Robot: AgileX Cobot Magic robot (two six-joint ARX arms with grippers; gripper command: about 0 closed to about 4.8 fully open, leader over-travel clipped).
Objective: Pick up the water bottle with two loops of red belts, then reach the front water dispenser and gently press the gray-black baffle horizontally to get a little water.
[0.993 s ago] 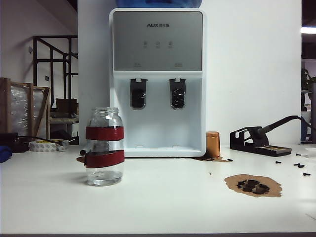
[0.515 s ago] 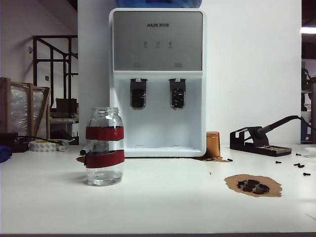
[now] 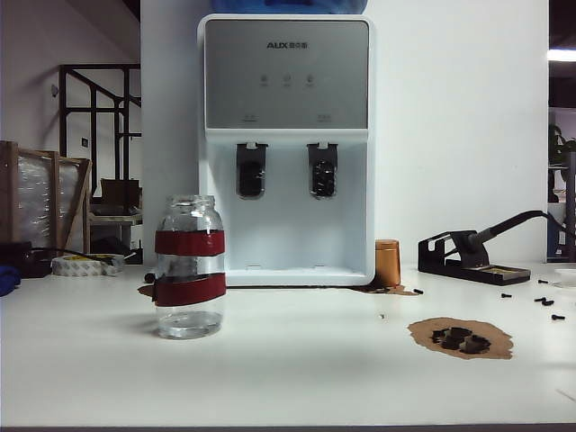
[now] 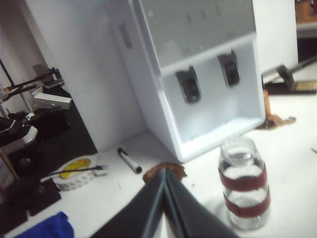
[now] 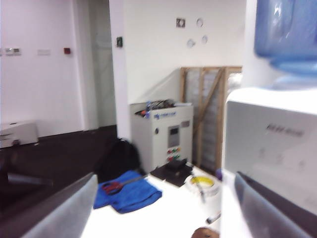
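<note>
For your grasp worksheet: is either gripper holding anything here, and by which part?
Nothing is held. The left gripper is shut and empty, short of the water bottle; the right gripper is open, up by the water dispenser.

bottle (image 3: 189,267): bare table all round | dispenser (image 3: 286,144) alcove: open in front | copper cylinder (image 3: 388,263): beside alcove's right
</note>
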